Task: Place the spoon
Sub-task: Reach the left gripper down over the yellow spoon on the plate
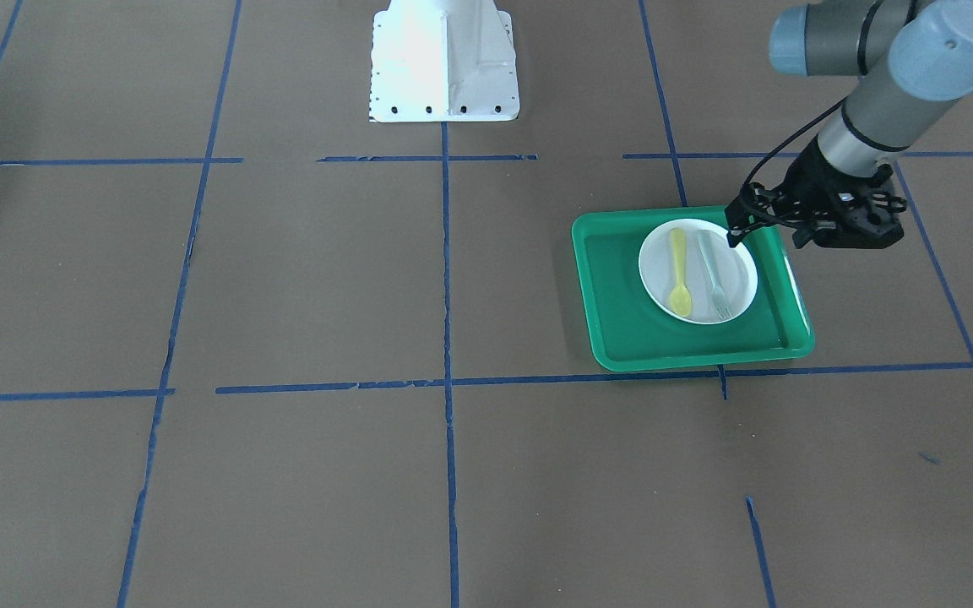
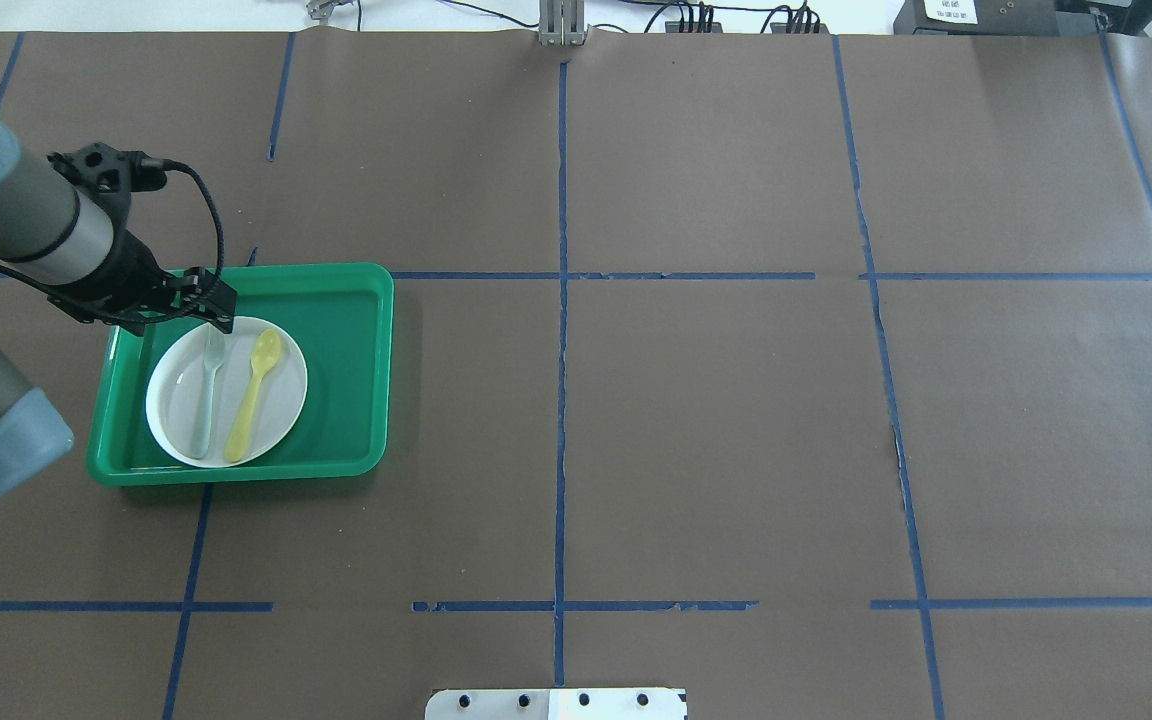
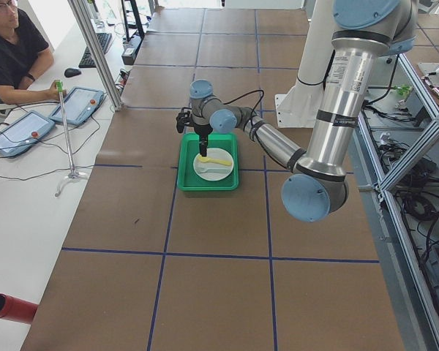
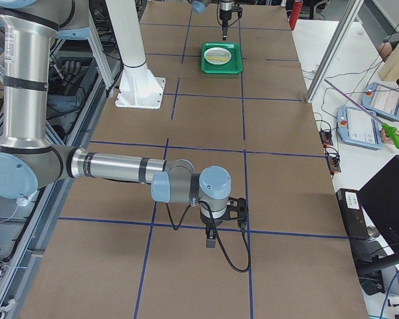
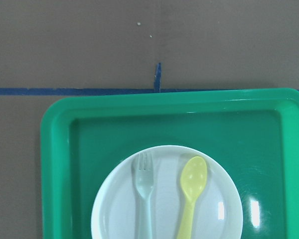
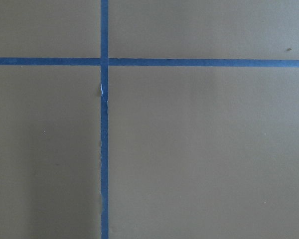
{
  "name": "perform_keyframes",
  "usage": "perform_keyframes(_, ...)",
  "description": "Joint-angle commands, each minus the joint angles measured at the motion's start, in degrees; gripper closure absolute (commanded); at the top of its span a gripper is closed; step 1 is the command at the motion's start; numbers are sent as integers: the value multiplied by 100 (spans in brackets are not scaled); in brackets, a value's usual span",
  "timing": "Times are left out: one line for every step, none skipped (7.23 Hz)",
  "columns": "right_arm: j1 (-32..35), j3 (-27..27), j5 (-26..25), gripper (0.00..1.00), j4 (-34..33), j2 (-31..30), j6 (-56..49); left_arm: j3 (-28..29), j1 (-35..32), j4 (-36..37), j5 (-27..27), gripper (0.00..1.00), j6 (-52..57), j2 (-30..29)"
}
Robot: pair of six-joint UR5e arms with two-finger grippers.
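Note:
The yellow spoon point(image 2: 254, 394) lies flat on a white plate point(image 2: 281, 412) beside a pale grey-green fork point(image 2: 206, 395). The plate sits in a green tray point(image 2: 346, 330). The spoon also shows in the front view point(image 1: 679, 274) and the left wrist view point(image 5: 191, 189). My left gripper point(image 2: 223, 318) hangs well above the plate's far rim, near the fork's tines. Its fingers are wide open and hold nothing. My right gripper point(image 4: 211, 240) shows only in the exterior right view, far from the tray over bare paper. I cannot tell if it is open or shut.
Brown paper with blue tape lines covers the table. The white robot base point(image 1: 444, 63) stands at the table's robot-side edge. Operators and teach pendants point(image 3: 77, 104) are off the table's far side.

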Motion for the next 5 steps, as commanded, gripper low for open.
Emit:
perform_keyframes(0, 0, 0, 0, 0, 0, 0, 503, 325, -615, 257, 12, -317, -109)
perform_keyframes(0, 0, 0, 0, 0, 0, -9, 644, 447, -785, 257, 18, -354, -109)
perform_keyframes(0, 0, 0, 0, 0, 0, 0, 759, 466, -856, 257, 22, -337, -109)
perform_keyframes(0, 0, 0, 0, 0, 0, 0, 882, 527, -1031, 257, 23, -345, -109)
perform_keyframes(0, 0, 0, 0, 0, 0, 0, 953, 597, -1059, 257, 25, -345, -100)
